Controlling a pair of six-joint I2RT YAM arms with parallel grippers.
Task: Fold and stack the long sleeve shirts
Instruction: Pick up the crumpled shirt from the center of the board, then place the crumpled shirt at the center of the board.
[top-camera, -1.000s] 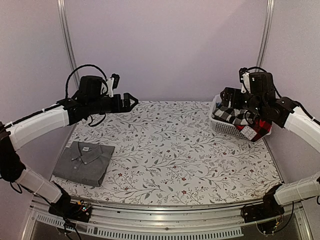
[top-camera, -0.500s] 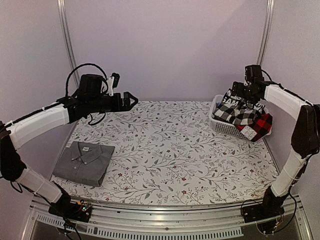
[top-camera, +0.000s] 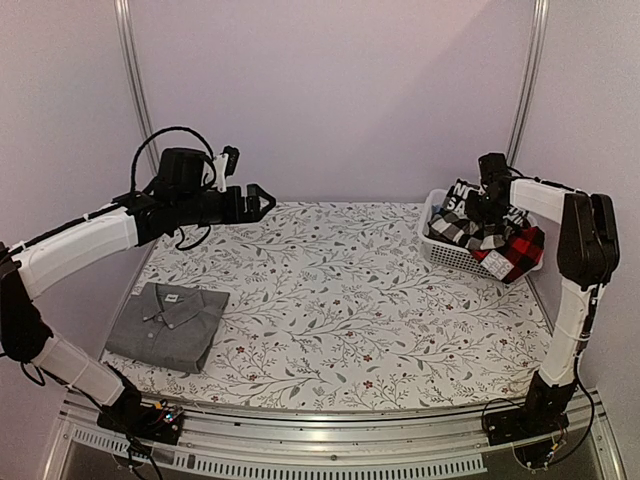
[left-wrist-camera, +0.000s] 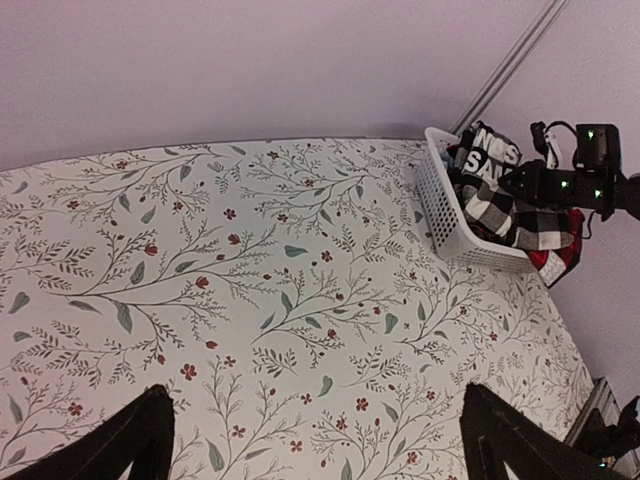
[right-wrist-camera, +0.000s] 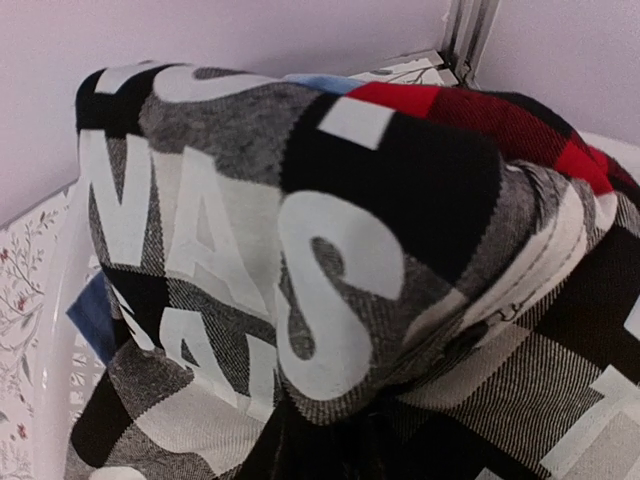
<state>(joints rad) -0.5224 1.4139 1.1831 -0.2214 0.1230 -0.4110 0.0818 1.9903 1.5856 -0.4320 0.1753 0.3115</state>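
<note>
Your workspace is a table (top-camera: 350, 300) under a white cloth printed with leafy sprigs, closed in by plain lilac walls; a metal post stands in each far corner.

Your grey shirt (top-camera: 170, 325) lies folded at the near left edge, collar up, well apart from both arms.

Your white basket (top-camera: 445, 255) sits at the far right corner; the black-and-white check shirt (top-camera: 470, 225) is heaped in it, its white lettering showing on the far side; the red-and-black check shirt (top-camera: 520, 250) lies beside it on the right, spilling over the rim, with a white tag hanging from it.

Your left gripper (top-camera: 262, 197) hovers above the far left of the table, pointing right; in its wrist view the two dark fingers (left-wrist-camera: 140, 440) stand wide apart with nothing between them.

Your right gripper (top-camera: 487, 200) is down on the black-and-white check shirt at the basket's far side; its wrist view is filled with that cloth, and the fingers are closing on it.
</note>
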